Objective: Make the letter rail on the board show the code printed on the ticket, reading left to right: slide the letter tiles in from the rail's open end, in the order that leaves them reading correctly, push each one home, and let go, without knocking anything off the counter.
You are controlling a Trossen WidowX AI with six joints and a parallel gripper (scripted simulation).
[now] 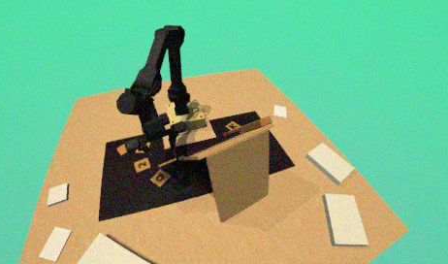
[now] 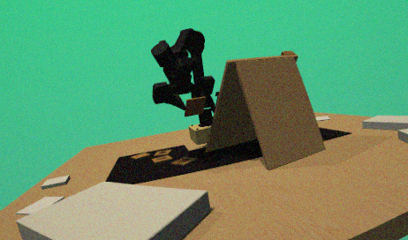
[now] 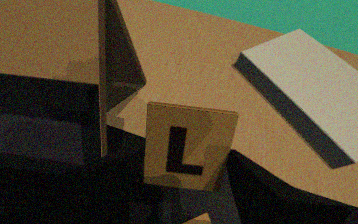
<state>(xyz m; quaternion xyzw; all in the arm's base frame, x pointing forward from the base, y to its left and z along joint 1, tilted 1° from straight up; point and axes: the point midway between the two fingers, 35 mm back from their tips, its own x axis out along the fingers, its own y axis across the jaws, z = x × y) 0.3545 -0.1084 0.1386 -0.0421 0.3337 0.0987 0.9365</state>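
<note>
My gripper (image 2: 195,106) (image 3: 186,150) is shut on the L tile (image 2: 195,107) (image 3: 190,150) (image 1: 168,162) and holds it raised above the black mat (image 1: 121,199). In the wrist view the L is upright, and the tile is right of the tent-shaped board (image 1: 240,180) (image 2: 284,115) (image 3: 40,40), apart from its edge. A brown strip (image 1: 259,123) (image 2: 289,54) shows at the board's top; the rail's channel is hidden. A K tile (image 1: 233,126) shows beyond the strip. A 2 tile (image 1: 142,165) and another tile (image 1: 160,178) (image 2: 184,161) lie on the mat. The ticket's code is unreadable.
More tiles (image 1: 122,149) (image 2: 140,155) lie on the mat's left part. A pale yellow block (image 1: 174,113) (image 2: 198,134) is behind the board. White slabs (image 1: 330,162) (image 1: 345,219) (image 2: 115,207) (image 3: 310,95) and smaller white pieces (image 1: 58,194) (image 1: 280,111) lie around the counter.
</note>
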